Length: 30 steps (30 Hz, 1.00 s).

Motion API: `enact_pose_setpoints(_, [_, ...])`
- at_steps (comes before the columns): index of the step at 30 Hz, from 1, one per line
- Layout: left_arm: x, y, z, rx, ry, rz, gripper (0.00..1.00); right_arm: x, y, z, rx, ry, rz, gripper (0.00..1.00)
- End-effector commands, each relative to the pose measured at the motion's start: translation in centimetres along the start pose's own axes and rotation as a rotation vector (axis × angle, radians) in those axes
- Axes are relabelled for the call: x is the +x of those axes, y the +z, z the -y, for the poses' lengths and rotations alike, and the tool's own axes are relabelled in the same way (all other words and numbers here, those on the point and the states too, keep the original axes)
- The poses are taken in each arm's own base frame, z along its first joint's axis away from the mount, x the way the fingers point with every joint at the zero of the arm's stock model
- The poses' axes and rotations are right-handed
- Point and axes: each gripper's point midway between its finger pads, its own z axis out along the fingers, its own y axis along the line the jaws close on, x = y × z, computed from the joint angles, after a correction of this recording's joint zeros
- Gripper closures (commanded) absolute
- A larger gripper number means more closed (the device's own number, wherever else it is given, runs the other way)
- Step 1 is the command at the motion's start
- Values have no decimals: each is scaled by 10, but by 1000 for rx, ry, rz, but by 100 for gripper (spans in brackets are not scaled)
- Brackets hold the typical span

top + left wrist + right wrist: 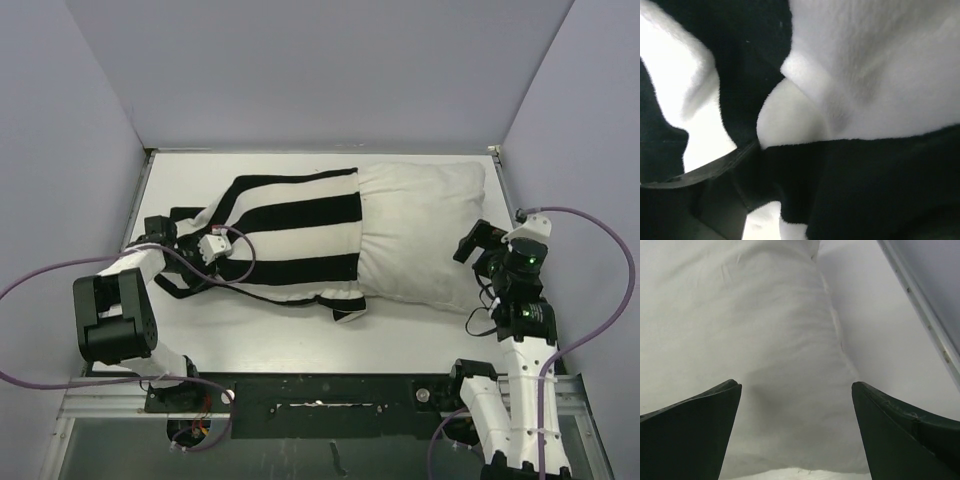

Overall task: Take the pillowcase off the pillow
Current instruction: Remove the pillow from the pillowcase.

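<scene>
Black-and-white pillowcase (pixel 290 235) bunches against left hand (pixel 215 250); pillow (pixel 420 235) lies before right hand (pixel 470 247).

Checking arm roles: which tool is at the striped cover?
The left tool, amid the pillowcase folds; the right tool stands open at the bare pillow end instead.

Likely a lab cell, plain grey walls (pixel 300 60), white table (pixel 250 330)
</scene>
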Motion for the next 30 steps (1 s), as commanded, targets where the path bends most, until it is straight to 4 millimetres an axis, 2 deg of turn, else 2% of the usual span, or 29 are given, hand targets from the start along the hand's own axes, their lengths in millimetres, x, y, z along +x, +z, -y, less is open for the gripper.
enact_pose_setpoints(1, [-9, 4, -21, -3, -56, 27, 64, 48, -4, -10, -74, 10, -135, 2])
enact_pose_setpoints(2, [-11, 3, -24, -4, -66, 31, 84, 55, 0, -13, -86, 15, -152, 2])
enact_pose_setpoints(3, [-13, 2, -27, -2, -80, 30, 100, 61, 5, -14, -91, 21, -174, 2])
enact_pose_setpoints(6, [-22, -7, -39, -14, -113, 38, 100, 79, 25, -12, -69, 24, -233, 2])
enact_pose_setpoints(9, [-27, -21, -60, -75, -126, 57, 100, 92, 44, -16, -80, 40, -271, 2])
enact_pose_setpoints(13, [-28, -36, -95, -196, -152, 59, 100, 105, 58, -59, -312, 107, -312, 2])
enact_pose_setpoints(15, [-31, -39, -105, -229, -152, 63, 100, 108, 63, -83, -438, 159, -337, 1])
enact_pose_setpoints(17, [-35, -41, -109, -236, -149, 76, 100, 106, 67, -103, -551, 202, -347, 20])
enact_pose_setpoints(18, [-38, -40, -109, -235, -146, 84, 100, 103, 69, -107, -569, 219, -353, 34])
enact_pose_setpoints(20, [-42, -39, -108, -228, -141, 90, 100, 94, 78, -105, -542, 239, -353, 64])
enact_pose_setpoints(21, [-43, -39, -107, -226, -138, 93, 100, 87, 83, -99, -513, 247, -343, 87])
enact_pose_setpoints(22, [-43, -40, -108, -227, -137, 93, 100, 78, 88, -92, -473, 263, -335, 99])
enact_pose_setpoints(26, [-36, -48, -110, -237, -105, 73, 100, 38, 104, -53, -303, 304, -252, 100])
enact_pose_setpoints(30, [-21, -71, -122, -278, -90, 55, 100, 7, 117, -14, -122, 283, -152, 100])
